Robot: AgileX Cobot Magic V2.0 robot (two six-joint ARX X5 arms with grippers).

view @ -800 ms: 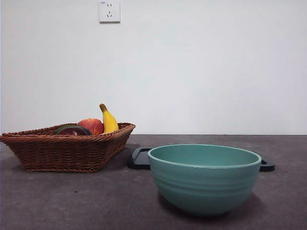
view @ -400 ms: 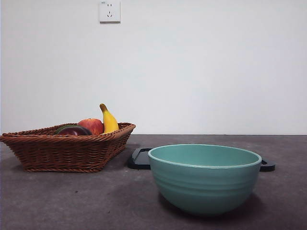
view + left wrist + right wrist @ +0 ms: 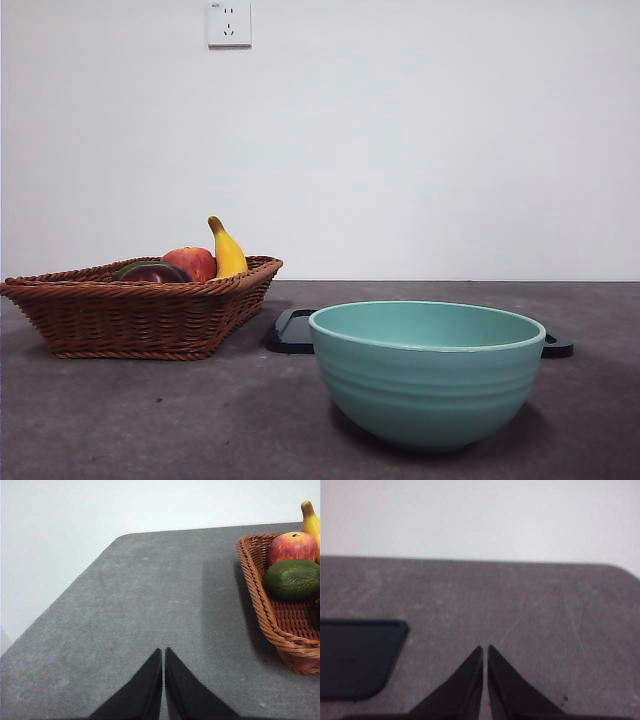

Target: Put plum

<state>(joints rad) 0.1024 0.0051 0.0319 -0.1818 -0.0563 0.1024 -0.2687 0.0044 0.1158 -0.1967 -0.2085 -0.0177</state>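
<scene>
The plum, dark maroon and glossy, lies in the wicker basket at the left of the front view, only its top showing over the rim. The left wrist view does not show it. My left gripper is shut over bare grey table, apart from the basket. Over bare table too, my right gripper is shut, with a black tray off to one side. Neither arm appears in the front view.
In the basket also lie a red apple, a banana and a dark green fruit. A teal bowl stands near the front, with the black tray behind it.
</scene>
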